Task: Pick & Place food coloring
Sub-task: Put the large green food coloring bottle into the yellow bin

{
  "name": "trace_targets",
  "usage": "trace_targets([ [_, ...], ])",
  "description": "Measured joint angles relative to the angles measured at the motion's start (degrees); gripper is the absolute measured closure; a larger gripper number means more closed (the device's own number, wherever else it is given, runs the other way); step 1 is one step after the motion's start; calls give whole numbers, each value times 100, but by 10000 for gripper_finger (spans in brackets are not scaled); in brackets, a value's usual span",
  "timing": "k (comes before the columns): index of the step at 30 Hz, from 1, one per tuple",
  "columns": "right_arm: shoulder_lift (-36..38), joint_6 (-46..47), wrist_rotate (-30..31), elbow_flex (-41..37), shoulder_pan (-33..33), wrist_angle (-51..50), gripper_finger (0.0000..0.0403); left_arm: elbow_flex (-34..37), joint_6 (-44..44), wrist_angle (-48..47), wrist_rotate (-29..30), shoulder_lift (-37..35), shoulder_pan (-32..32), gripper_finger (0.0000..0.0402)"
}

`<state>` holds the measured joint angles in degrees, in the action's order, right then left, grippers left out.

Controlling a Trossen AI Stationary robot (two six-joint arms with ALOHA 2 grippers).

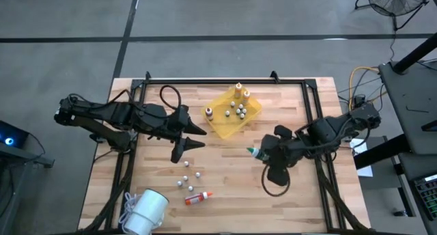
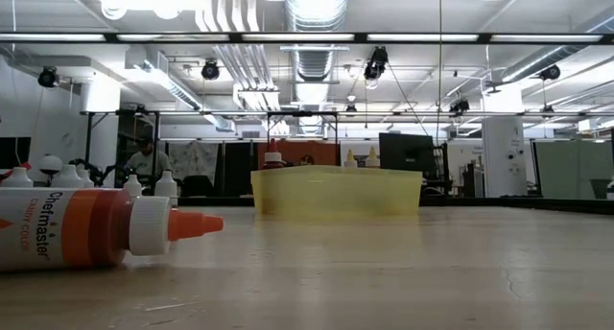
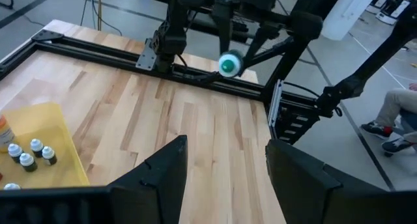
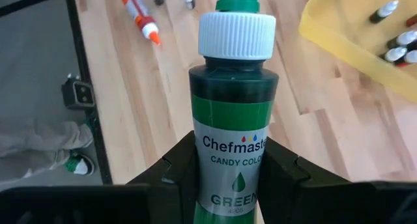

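A green food coloring bottle [image 4: 233,113] with a white collar and a green pointed cap is in my right gripper [image 1: 263,153], which is shut on it over the table's right half, near the yellow tray [image 1: 251,115]. The left wrist view shows its cap [image 3: 229,64] end-on in the air. An orange food coloring bottle [image 1: 198,198] lies on its side near the front edge, also seen in the low view [image 2: 86,229]. My left gripper [image 1: 198,137] hangs open left of the tray, with nothing between its fingers [image 3: 166,168]. My right gripper pinches the green bottle's lower body [image 4: 233,185], at the label, between its two fingers [image 4: 179,168], one on each side. The fingers slant down toward the table's left and lie across the bottle. The bottle is lifted clear, its cap [image 1: 251,151] pointing away from the gripper.
The tray holds several small bottles [image 1: 239,111] and two orange-capped ones [image 1: 239,91] at its far end. Several small pale items [image 1: 184,177] lie loose on the wood in front of my left gripper. A white roll [image 1: 147,211] lies at the front left. A black frame [image 1: 225,80] borders the table.
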<state>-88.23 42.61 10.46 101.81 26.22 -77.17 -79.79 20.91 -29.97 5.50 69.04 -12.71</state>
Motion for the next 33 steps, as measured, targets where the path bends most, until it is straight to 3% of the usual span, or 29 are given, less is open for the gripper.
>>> trace_targets([
  [6, -2, -387, -1, 188, -360, 110, 296, 0, -26, 206, -5, 0, 0, 223],
  [18, -2, -1263, -6, 499, -954, 1479, 296, 0, -464, 969, -6, 0, 5, 223],
  [33, -2, -1656, 142, 548, -1148, 2331, 296, 0, -752, 1647, 63, 13, 218, 223],
])
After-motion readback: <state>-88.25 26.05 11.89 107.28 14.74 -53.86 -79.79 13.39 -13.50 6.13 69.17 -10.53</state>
